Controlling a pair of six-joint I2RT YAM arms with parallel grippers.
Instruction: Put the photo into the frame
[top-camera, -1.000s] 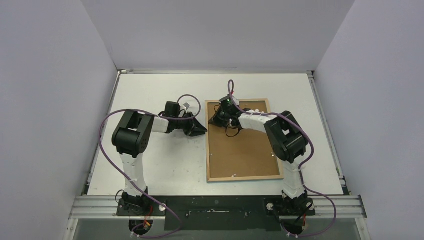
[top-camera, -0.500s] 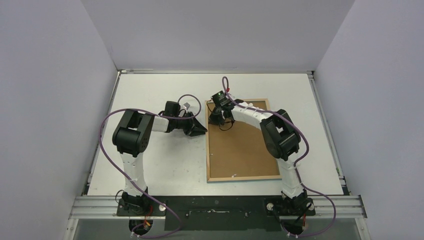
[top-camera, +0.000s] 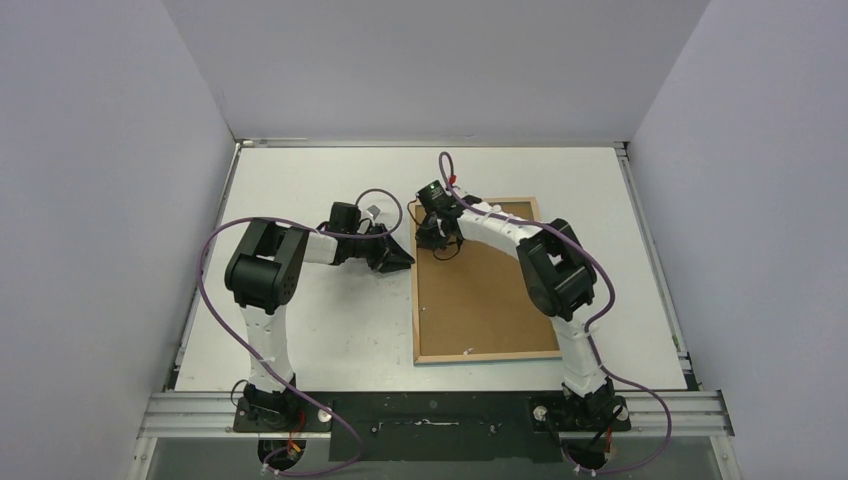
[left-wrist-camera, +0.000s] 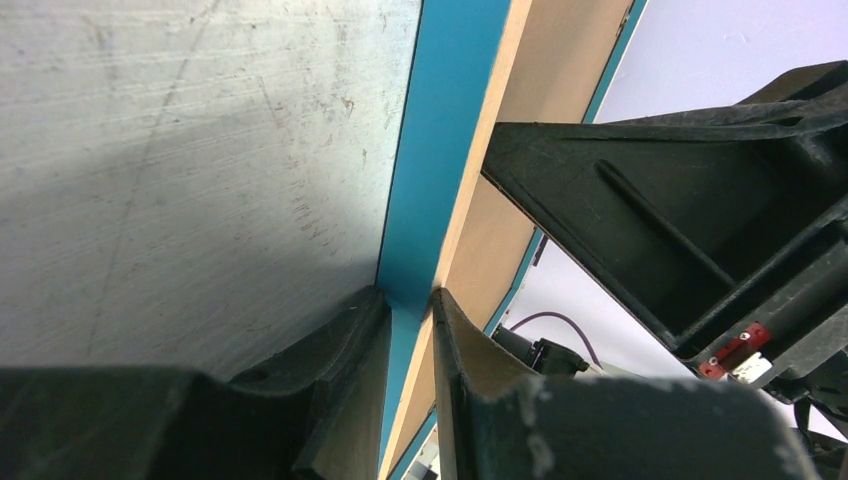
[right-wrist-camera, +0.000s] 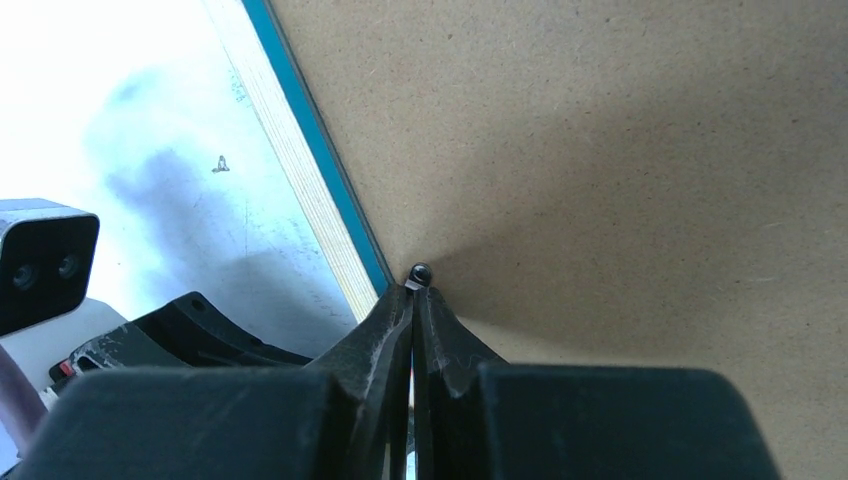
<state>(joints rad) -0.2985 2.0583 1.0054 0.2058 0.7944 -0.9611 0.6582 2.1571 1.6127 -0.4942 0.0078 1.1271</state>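
Clamping my left claw (left-wrist-camera: 410, 300) on the frame (left-wrist-camera: 440, 150), I rest my right claw (right-wrist-camera: 412, 300), tips together, by a stud (right-wrist-camera: 419, 272) on the backing board (right-wrist-camera: 600, 150).

1 frame (top-camera: 489, 356) lies back-up on the right half of the table (top-camera: 300, 330), long sides running near to far, slightly skewed. Light wood rim surrounds a plain brown board (top-camera: 480, 300). Turquoise outer side (left-wrist-camera: 440, 150) shows along its left edge. 1 small dark tab (right-wrist-camera: 420, 271) sits at the rim's inner edge.

White tabletop (top-camera: 340, 330) w/ scuffs, pale grey-lilac walls (top-camera: 420, 70) on 3 sides, even light.
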